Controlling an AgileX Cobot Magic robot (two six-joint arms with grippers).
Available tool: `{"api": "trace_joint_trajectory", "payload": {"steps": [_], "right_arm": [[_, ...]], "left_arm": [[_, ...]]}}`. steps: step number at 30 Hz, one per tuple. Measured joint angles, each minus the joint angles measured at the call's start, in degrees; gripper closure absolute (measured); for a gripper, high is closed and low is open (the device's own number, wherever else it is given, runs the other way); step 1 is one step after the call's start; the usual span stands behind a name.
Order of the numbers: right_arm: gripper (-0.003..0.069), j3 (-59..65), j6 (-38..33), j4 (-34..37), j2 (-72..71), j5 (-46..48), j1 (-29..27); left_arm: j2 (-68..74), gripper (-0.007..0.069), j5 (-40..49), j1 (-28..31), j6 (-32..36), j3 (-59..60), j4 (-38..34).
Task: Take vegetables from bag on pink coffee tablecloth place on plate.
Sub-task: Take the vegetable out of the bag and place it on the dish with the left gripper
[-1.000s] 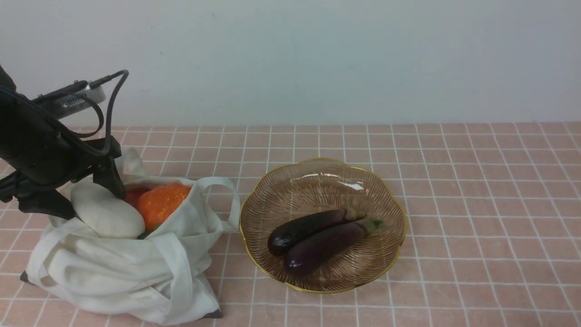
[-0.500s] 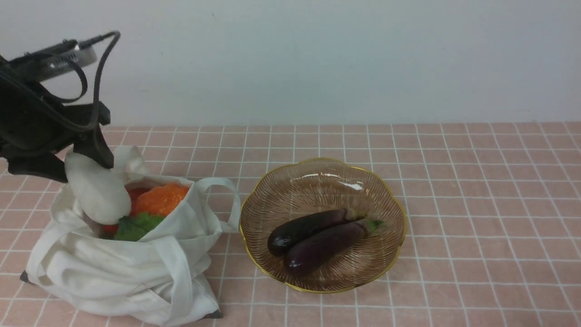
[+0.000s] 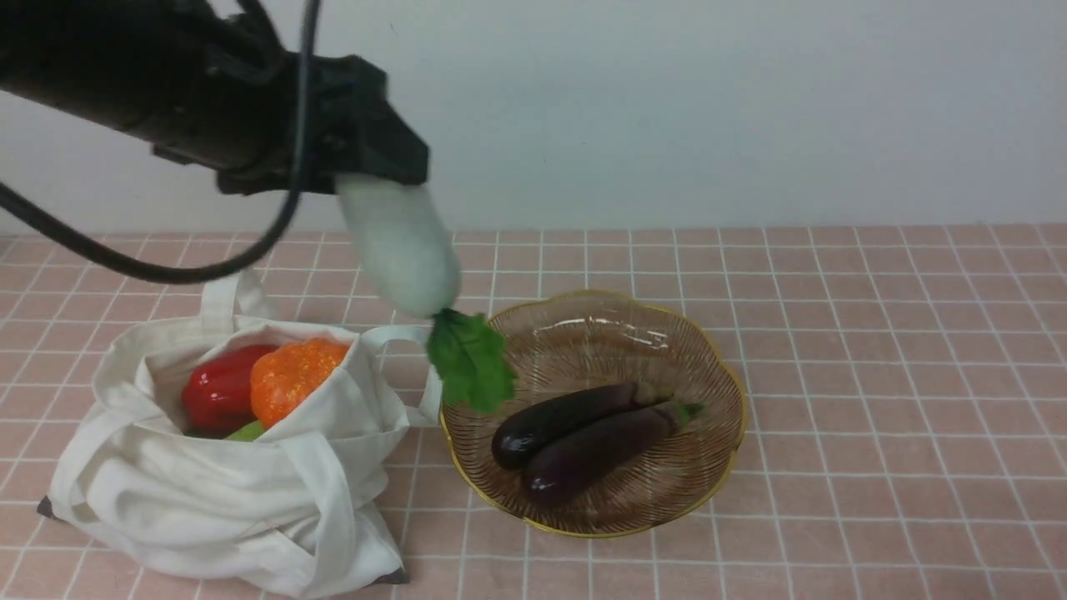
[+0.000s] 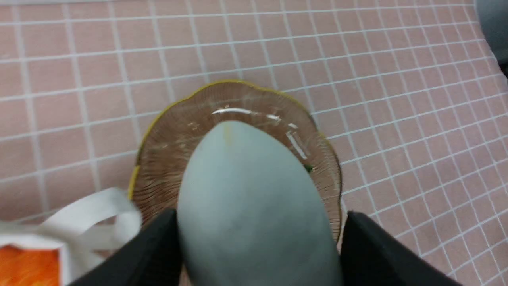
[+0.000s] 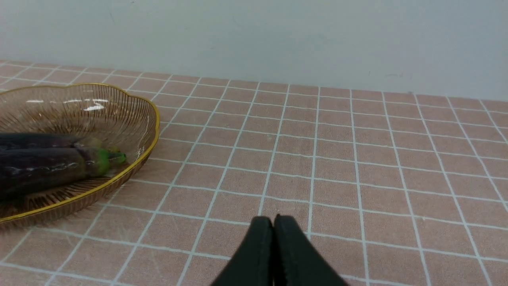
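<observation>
Lifted clear of the off-white cloth bag (image 3: 225,508) since the earlier frame, the fat white radish with green leafy tip (image 3: 404,250) hangs at upper centre-left. The left jaws grip its upper end; its long axis slopes down rightward, leaves over the left edge of the amber ribbed glass plate (image 3: 667,492). The right jaws are closed, empty.

White radish (image 3: 400,246) in left tool (image 3: 379,171), leaves down; 2 eggplants (image 3: 588,442) on plate (image 3: 608,521); red vegetable (image 3: 221,390) in bag (image 3: 225,500).
</observation>
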Motion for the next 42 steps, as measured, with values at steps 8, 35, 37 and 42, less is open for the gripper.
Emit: {"api": "trace_joint_trajectory", "payload": {"steps": [8,35,37,42], "right_arm": [[0.0673,0.00,0.00,0.00,0.00,0.00,0.00],[0.0673,0.00,0.00,0.00,0.00,0.00,0.00],[0.0673,0.00,0.00,0.00,0.00,0.00,0.00],[0.0673,0.00,0.00,0.00,0.00,0.00,0.00]], "left_arm": [[14.81,0.0167,-15.02,-12.11,-0.54,0.00,-2.34],[27.38,0.0039,-13.43,-9.34,0.05,-1.28,-11.97],[25.38,0.0116,-9.90,-7.74,0.05,-2.34,-11.27],[16.00,0.0498,0.16,-3.42,0.34,-3.69,-4.90]]}}
